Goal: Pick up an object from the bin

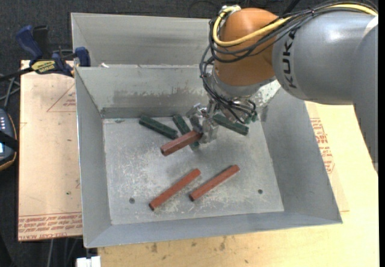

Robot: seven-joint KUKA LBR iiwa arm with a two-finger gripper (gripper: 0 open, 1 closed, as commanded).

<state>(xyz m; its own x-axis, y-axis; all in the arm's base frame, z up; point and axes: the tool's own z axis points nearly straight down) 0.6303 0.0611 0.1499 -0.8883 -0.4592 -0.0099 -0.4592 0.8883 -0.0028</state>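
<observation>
Wrist (245, 46) low, green bar (239, 128) half-hidden

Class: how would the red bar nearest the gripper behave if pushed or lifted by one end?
The red bar looks straight and flat-sided, so probably stiff and likelier to slide than roll. Being long and thin, it may swing or tilt if gripped at one end.
</observation>
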